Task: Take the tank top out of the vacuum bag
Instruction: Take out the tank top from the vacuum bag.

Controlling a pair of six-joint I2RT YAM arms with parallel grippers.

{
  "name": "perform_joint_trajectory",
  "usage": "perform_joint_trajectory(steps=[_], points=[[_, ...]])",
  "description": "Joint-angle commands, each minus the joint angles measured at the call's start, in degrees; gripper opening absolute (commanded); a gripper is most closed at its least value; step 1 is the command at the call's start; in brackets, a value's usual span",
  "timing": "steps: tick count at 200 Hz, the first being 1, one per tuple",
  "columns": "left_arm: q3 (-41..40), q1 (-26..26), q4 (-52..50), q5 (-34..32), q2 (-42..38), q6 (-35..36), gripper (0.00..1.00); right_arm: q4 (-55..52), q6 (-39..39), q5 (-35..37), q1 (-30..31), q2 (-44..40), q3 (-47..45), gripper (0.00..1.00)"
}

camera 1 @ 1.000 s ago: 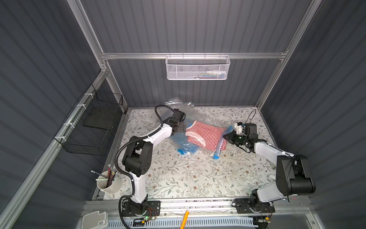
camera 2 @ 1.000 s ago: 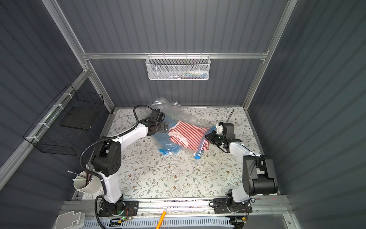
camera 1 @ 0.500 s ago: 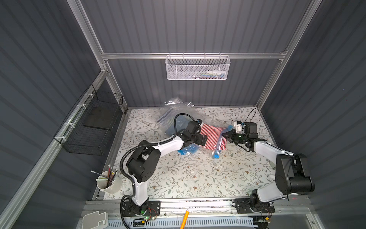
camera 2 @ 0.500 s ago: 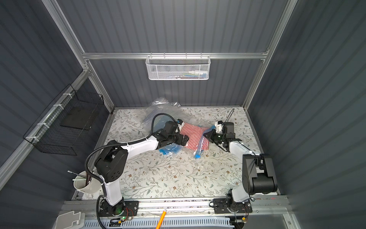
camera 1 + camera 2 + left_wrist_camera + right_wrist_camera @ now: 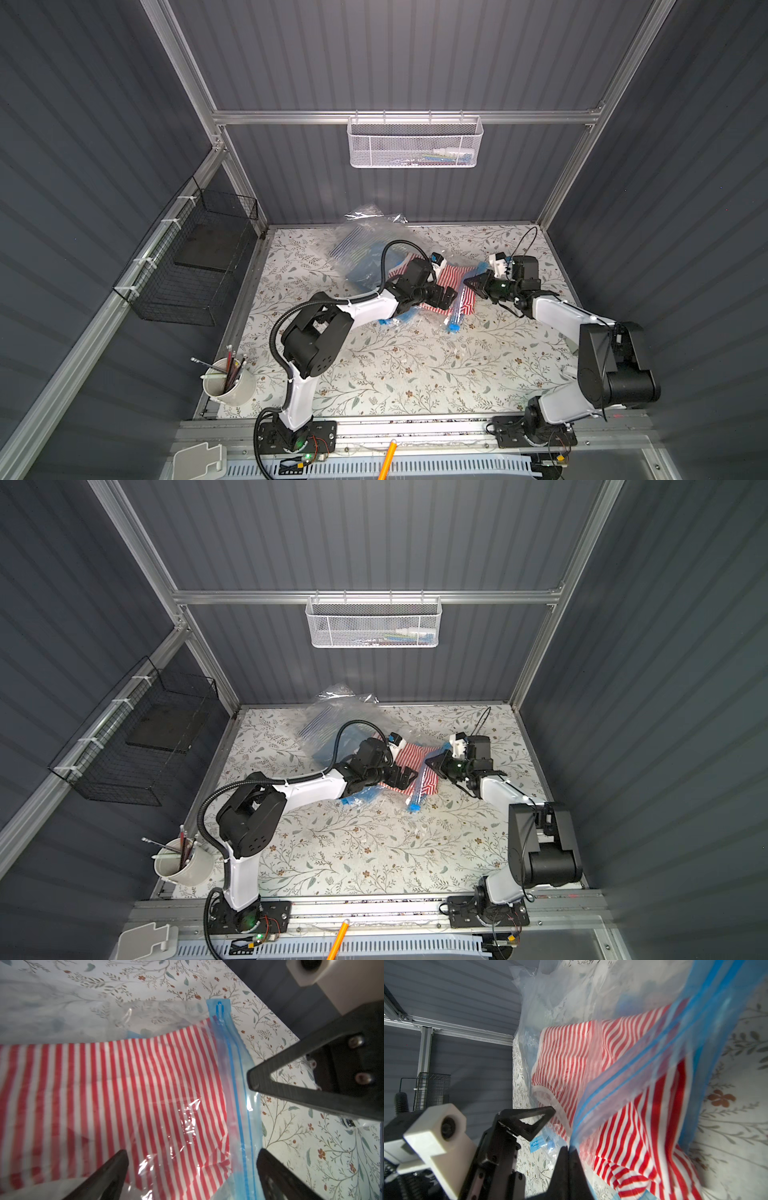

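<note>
The red-and-white striped tank top lies inside the clear vacuum bag, far of centre on the floral table cover; in both top views it is partly hidden by the left arm. In the left wrist view its hem reaches the bag's blue zip strip, whose two darker blue lines are the only printing that shows. The left gripper hangs low over the bag with its jaws spread wide and nothing between them, one finger over the stripes and one past the zip strip. The right gripper is closed tight, and in its wrist view it appears to pinch the bag's mouth edge, the blue strip rising from its tip. Crumpled plastic from the bag reaches towards the far wall. On that wall hangs a white mesh basket; any labels on its contents are too small to read. A black wire basket hangs at the left, and a cup of pens stands near left.
</note>
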Motion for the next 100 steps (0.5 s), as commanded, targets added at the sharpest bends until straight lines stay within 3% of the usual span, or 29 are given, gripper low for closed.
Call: perform_joint_trajectory(steps=[1,49,75,100], points=[[2.55,-2.03,-0.08,-0.47,1.26,-0.55,0.97,0.92,-0.03,-1.15,0.53,0.98,1.78,0.00],[7.26,-3.79,-3.74,-9.86,3.63,-2.05,0.93,1.09,0.32,-1.24,0.88,0.37,1.55,0.00],[8.06,-3.79,-4.44,-12.65,4.74,-2.35,0.58,1.09,0.43,-1.23,0.88,-0.13,1.29,0.00],[9.97,-3.80,-6.60,-12.68,6.25,-2.74,0.45,1.13,0.57,-1.41,0.89,-0.19,1.25,0.00]])
